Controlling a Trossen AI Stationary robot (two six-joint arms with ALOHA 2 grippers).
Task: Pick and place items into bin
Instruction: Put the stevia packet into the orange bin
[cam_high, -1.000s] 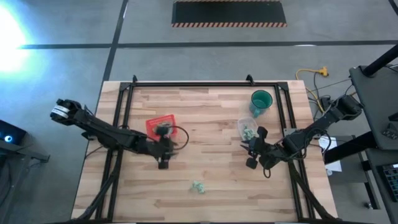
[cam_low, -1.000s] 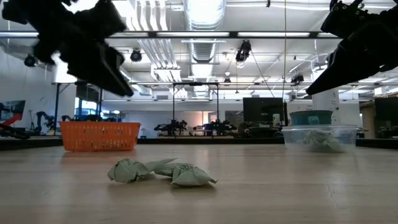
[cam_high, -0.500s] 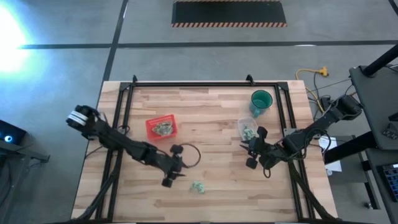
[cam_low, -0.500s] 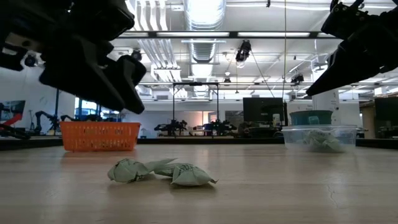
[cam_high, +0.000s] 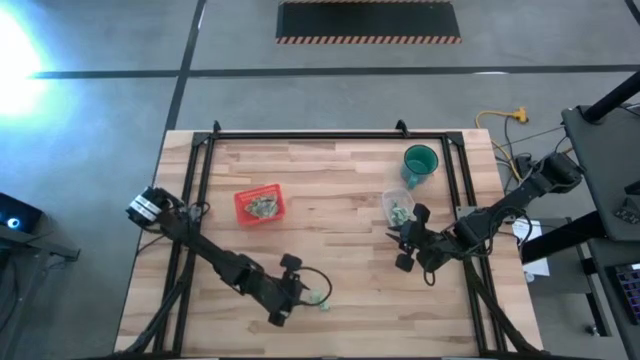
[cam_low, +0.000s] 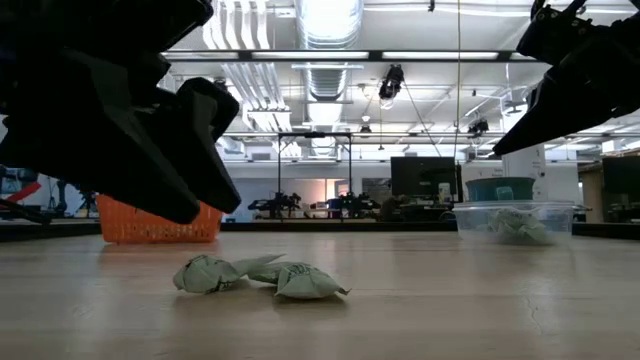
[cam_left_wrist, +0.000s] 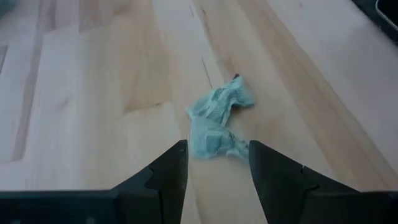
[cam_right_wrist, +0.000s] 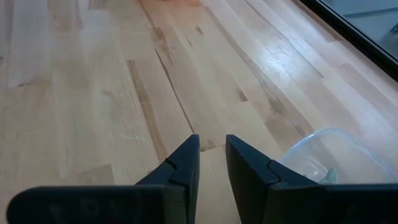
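Note:
Two pale green-and-white crumpled wrappers (cam_high: 318, 299) lie side by side on the wooden table near its near edge; they also show in the low view (cam_low: 262, 277) and the left wrist view (cam_left_wrist: 217, 121). My left gripper (cam_high: 302, 297) (cam_left_wrist: 216, 152) is open and hovers just left of them, its fingertips on either side of the nearest wrapper's end without touching. More wrappers lie in the red tray (cam_high: 243, 208). My right gripper (cam_high: 398, 245) (cam_right_wrist: 212, 149) waits at the table's right, open by a narrow gap, beside a clear tub.
A clear plastic tub (cam_high: 398, 207) (cam_right_wrist: 329, 158) holding green pieces stands right of centre, with a teal cup (cam_high: 420, 163) behind it. In the low view the red tray (cam_low: 215, 226) is partly hidden behind my left gripper (cam_low: 207, 208). Bare wood lies between tray and tub.
My left gripper has moved from above the red tray toward the near edge and to the right, coming down beside the two loose wrappers. The tray, hidden under it a second ago, now shows wrappers inside. The two loose wrappers have not moved.

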